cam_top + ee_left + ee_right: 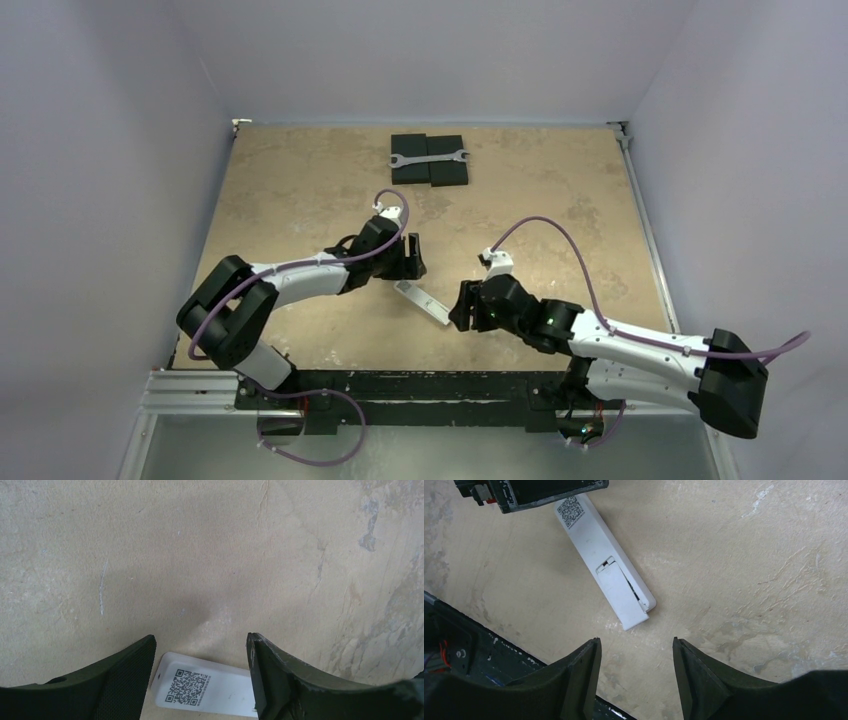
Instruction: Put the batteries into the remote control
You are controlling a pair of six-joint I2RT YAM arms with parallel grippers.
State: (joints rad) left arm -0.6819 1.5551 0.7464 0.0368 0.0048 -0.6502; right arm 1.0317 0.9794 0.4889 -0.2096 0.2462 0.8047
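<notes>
The remote control (596,540) lies back-up on the tan table (300,180), near its middle and slanted, between the two claws. Its QR-code sticker end points toward the left gripper (200,640), whose fingers (125,680) stand wide apart on either side of that end; they grip nothing, and whether they touch the remote's edges I cannot tell. At the remote's other end the small white battery cover (619,592) sits askew on the back, partly slid out and overhanging the end, with a dark gap along one side. The right gripper (635,642) hovers just beyond that end, its jaws open and empty, apart from the remote. At the far side of the table a wrench (428,158) rests across two black pads (445,174).
</notes>
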